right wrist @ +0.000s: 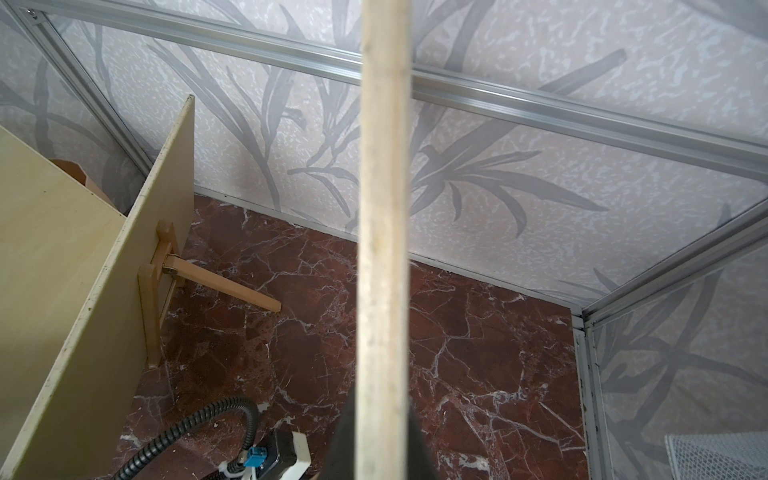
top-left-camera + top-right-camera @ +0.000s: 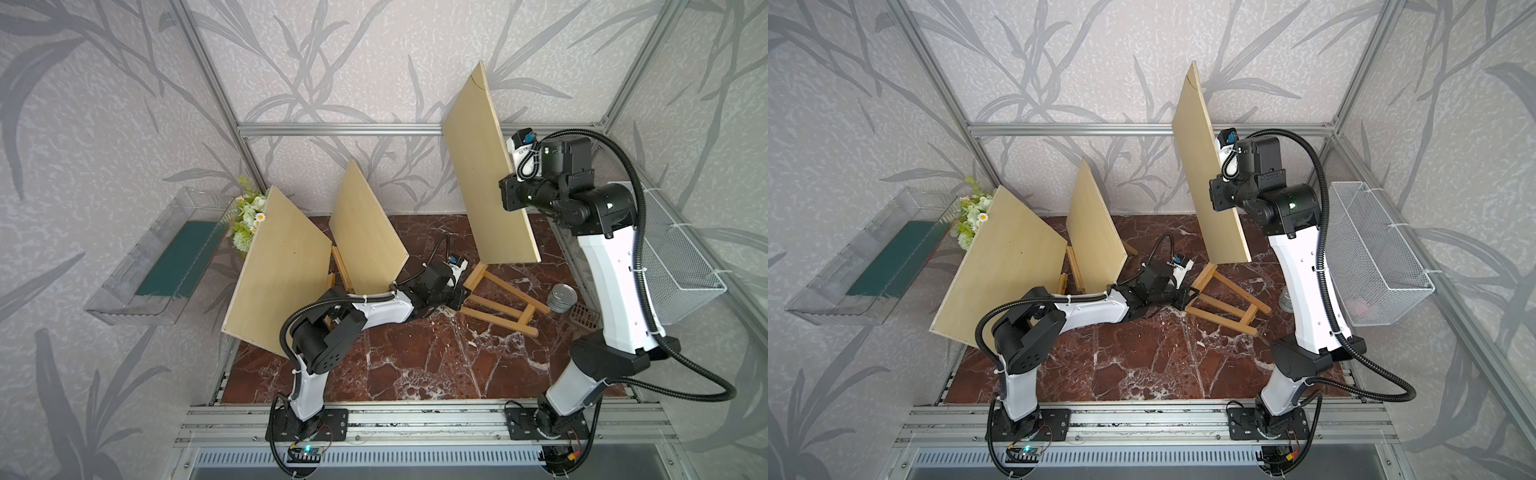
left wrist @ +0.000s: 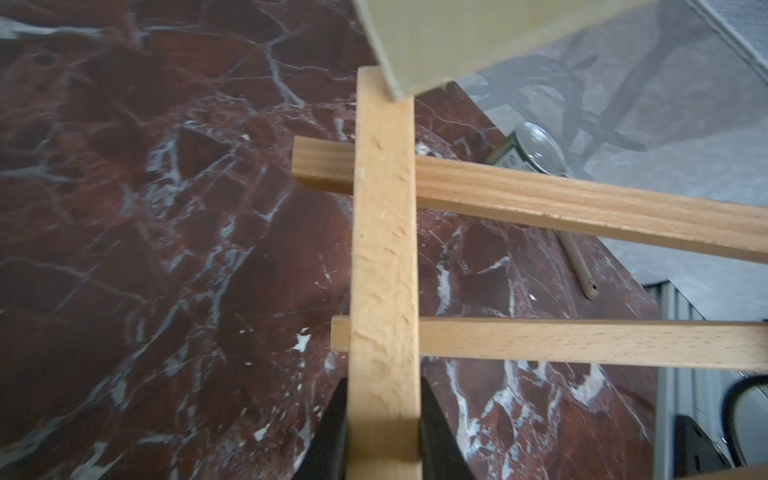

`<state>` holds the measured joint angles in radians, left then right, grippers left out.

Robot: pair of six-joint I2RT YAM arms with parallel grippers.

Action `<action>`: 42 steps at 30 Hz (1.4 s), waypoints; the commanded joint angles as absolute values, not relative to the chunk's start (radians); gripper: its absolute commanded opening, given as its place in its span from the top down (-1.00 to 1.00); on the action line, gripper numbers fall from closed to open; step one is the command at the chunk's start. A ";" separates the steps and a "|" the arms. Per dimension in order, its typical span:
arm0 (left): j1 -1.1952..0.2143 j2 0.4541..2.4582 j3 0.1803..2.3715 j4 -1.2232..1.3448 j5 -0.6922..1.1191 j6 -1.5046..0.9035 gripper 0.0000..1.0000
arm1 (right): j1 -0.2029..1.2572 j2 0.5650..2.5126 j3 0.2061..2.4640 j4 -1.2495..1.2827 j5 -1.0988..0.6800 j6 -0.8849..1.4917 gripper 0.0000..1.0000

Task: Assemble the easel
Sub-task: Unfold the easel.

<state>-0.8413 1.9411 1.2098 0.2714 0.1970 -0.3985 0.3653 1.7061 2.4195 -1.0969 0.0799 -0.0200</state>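
Note:
A small wooden easel [image 2: 500,301] [image 2: 1225,301] lies low on the red marble table. My left gripper [image 2: 462,302] [image 2: 1185,300] [image 3: 382,388] is shut on its wide cross bar [image 3: 382,249], and two thinner legs run off sideways under the bar. My right gripper [image 2: 510,195] [image 2: 1217,195] [image 1: 382,405] is shut on the edge of a pale plywood board [image 2: 482,174] [image 2: 1204,174] [image 1: 382,208], held upright in the air. The board's lower corner [image 3: 415,41] hangs just above the far end of the bar.
Two more boards [image 2: 282,270] [image 2: 365,241] lean on standing easels at the left. A tin can [image 2: 562,297] and a brown mesh piece [image 2: 584,318] sit right of the easel. A wire basket [image 2: 673,257], a clear tray [image 2: 158,257] and flowers [image 2: 249,216] flank the table.

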 commanded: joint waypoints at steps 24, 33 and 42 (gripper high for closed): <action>-0.813 1.633 1.289 0.190 -0.313 -0.320 1.00 | 0.169 1.276 1.783 -0.845 0.226 0.087 1.00; -0.786 1.623 1.528 0.118 -0.168 -0.362 1.00 | 0.108 1.277 1.707 -0.841 0.129 0.163 1.00; -0.682 1.588 1.594 0.136 -0.051 -0.537 1.00 | 0.095 1.244 1.658 -0.844 0.122 0.147 1.00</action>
<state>-0.7219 1.6543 1.5234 0.0528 -0.1478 -0.3923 0.0982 1.3178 1.6501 -1.0325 0.1120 0.1463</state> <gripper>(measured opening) 0.218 0.110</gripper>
